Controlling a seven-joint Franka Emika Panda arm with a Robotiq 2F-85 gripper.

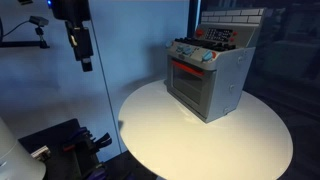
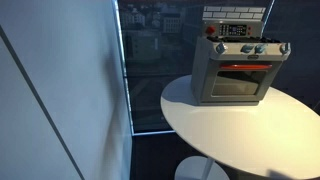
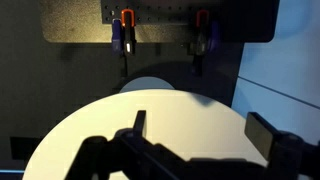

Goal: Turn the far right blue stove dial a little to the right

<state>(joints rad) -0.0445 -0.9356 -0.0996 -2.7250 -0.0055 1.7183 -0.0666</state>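
My pincer [image 1: 84,48] is black, the table [image 1: 170,135] white. The stove [image 1: 208,80] is silver-grey, with a red handle across the top of its door, light-blue knobs [image 1: 193,54], a red-and-dark top [image 1: 215,40] and a grey brick-patterned back [image 2: 238,13]. In my wrist view, red and blue clamps [image 3: 122,30] against a dark board [image 3: 160,20].

Exterior views angled down from different sides, sharing stove [image 1: 208,72] and round table [image 1: 200,140], wrist view overlooking table

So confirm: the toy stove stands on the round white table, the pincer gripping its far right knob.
No: the pincer hangs in the air, apart from the stove, as an exterior view shows. The stove is on the round white table.
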